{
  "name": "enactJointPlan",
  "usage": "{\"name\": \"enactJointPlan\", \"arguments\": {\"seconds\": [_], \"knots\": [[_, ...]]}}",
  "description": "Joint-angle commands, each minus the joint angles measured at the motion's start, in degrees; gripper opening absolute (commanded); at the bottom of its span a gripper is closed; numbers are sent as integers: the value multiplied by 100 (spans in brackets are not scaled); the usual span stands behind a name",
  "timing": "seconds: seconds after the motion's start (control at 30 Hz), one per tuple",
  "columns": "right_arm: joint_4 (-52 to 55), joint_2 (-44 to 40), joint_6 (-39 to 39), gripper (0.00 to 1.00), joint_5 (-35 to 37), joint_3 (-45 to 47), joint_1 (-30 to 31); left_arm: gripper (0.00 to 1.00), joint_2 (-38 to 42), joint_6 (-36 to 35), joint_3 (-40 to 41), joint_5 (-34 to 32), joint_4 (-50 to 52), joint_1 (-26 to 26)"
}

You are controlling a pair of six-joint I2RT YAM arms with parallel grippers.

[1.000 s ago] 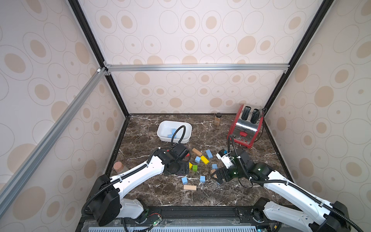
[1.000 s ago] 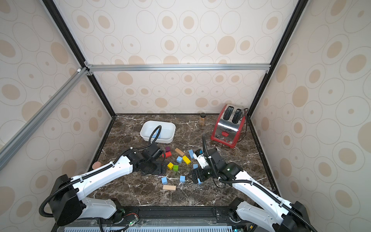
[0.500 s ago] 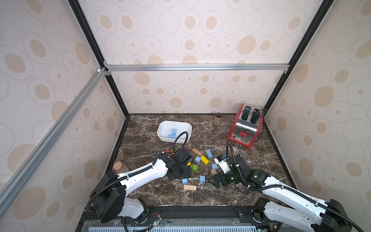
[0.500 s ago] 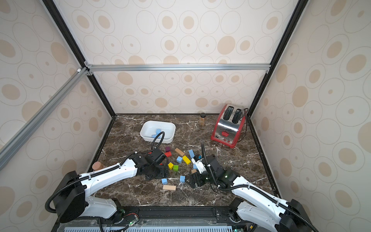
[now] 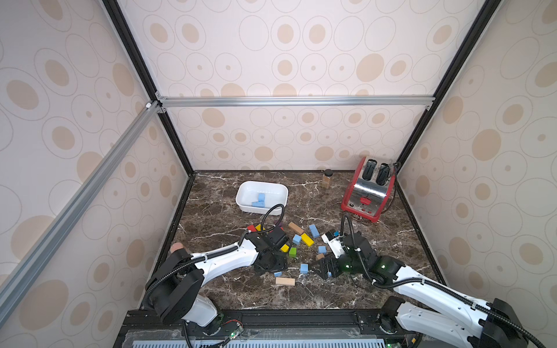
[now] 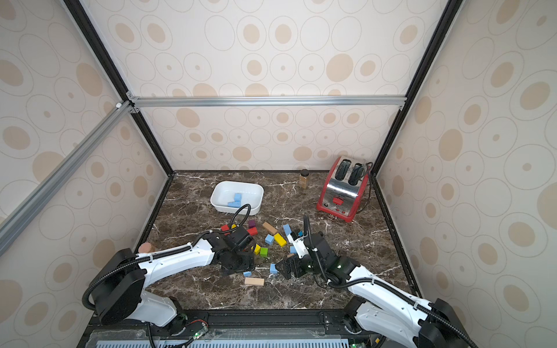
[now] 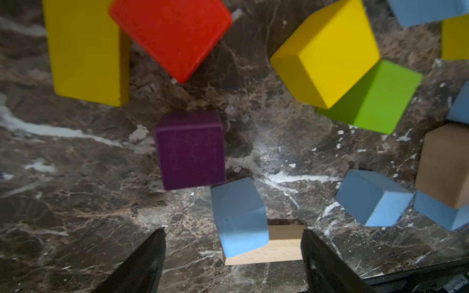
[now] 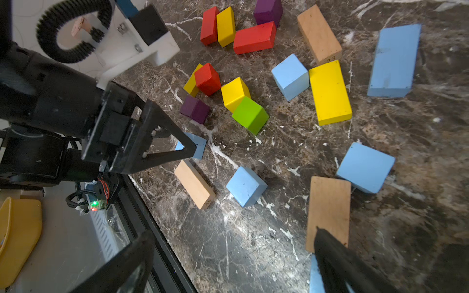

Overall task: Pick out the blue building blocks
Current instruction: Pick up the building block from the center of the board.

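The blue building blocks [image 5: 259, 201] were partly sorted: at least two lay inside the white dish [image 5: 272, 186] in both top views. Six more showed in the right wrist view on the marble tabletop [image 5: 217, 217], on the robot's side of the dish and well apart from it, scattered among red, yellow, green, purple and tan blocks. They included a long blue brick [image 8: 394, 61] and several cubes.

One blue cube [image 7: 239, 215], among the loose blue blocks farthest from the dish, was the current target. It lay just beside a purple cube [image 7: 190, 149] and against a tan block [image 7: 281, 247].

The left gripper [image 7: 233, 231] was positioned over this cube with one finger on each side. The jaws stood apart, with a visible gap between each finger and the cube, so nothing was gripped.

The right gripper [image 8: 233, 230] hovered low over the tabletop, farther from the dish than most of the blocks. Its jaws were spread fully and held nothing. One finger overlapped a tan plank [image 8: 328, 213] in the view, with another blue block [image 8: 314, 276] beside it.

Assessment: the task was at an early stage. Roughly a quarter of the blue pieces were in the dish. The next step in hand appeared to be closing on the targeted cube, and the other loose blue pieces had yet to be picked.
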State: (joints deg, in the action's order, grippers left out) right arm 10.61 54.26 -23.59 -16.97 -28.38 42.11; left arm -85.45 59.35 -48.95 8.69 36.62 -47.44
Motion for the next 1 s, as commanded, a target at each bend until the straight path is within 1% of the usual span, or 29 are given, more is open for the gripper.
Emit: {"name": "enactJointPlan", "arguments": {"seconds": [0.0, 0.2, 0.33, 0.47, 0.57, 0.77, 0.87, 0.97], "knots": [[-52, -25, -49, 100, 65, 84, 61, 81, -175, 95, -132, 0, 9, -78], [-59, -22, -66, 100, 89, 126, 61, 74, -370, 92, -150, 27, 4, -73], [-85, -73, -101, 100, 124, 178, 56, 70, -487, 79, -219, 63, -190, -73], [-112, -55, -110, 100, 142, 190, 61, 63, -677, 25, -362, 77, -190, -79], [-112, -23, -94, 100, 145, 179, 61, 60, -789, -21, -448, 115, -173, -76], [-112, 21, -84, 100, 155, 178, 56, 51, -830, -29, -432, 130, -148, -80], [-125, 41, -76, 100, 143, 174, 53, 45, -824, -33, -423, 133, -125, -77], [-155, 85, -75, 100, 132, 162, 60, 44, -809, -38, -414, 133, -111, -80]]}}
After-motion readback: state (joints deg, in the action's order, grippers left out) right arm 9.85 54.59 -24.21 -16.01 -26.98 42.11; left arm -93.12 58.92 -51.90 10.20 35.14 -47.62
